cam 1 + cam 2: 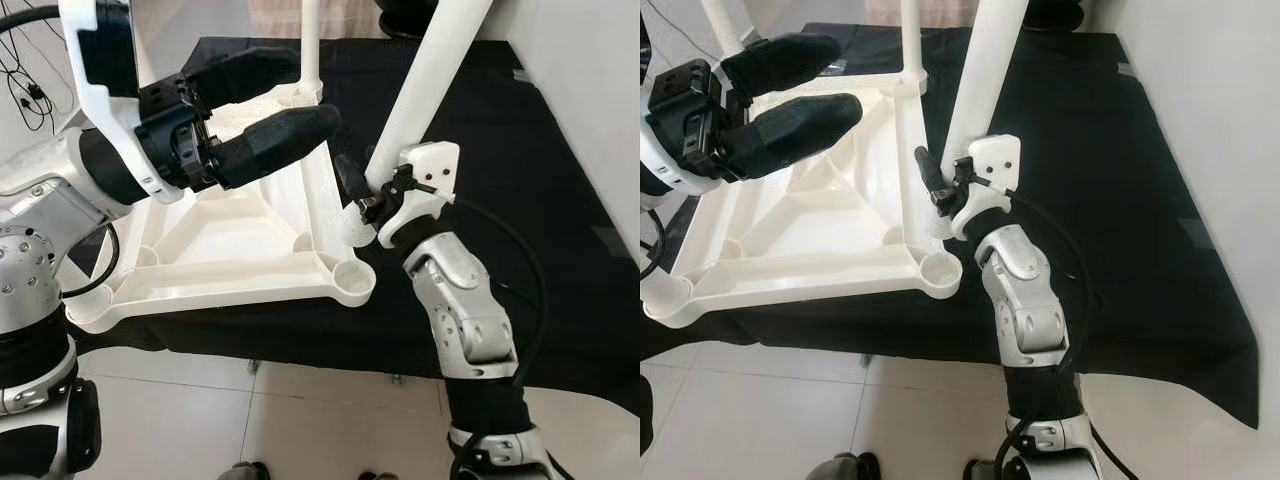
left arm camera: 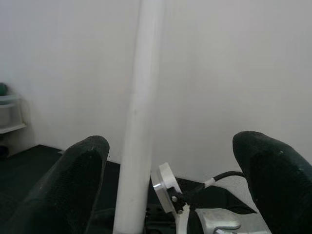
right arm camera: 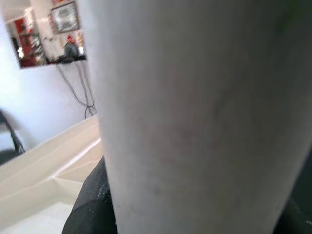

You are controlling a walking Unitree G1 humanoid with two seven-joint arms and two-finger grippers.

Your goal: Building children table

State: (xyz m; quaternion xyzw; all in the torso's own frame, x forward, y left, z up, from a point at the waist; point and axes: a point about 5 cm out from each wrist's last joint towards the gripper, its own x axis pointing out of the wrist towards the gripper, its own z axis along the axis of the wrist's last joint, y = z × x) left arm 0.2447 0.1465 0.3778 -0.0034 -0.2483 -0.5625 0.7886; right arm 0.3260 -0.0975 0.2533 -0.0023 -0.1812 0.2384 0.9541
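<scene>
R gripper (image 1: 362,192) clamps round white plastic table leg (image 1: 440,70), tilted, just beside upturned white plastic tabletop (image 1: 240,255). L gripper (image 1: 268,100) wide open, empty, above tabletop; black cloth (image 1: 540,210) beneath.

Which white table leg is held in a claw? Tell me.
The slanted leg at the tabletop's near right corner, gripped by the right claw; the far leg stands upright, ungripped.

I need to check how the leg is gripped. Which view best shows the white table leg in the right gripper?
The right eye view: the white table leg slants up from the right gripper, which clamps its lower end beside the upturned tabletop. The left eye view shows much the same. The left wrist view shows a bare stretch; the right wrist view a blurred close-up.
</scene>
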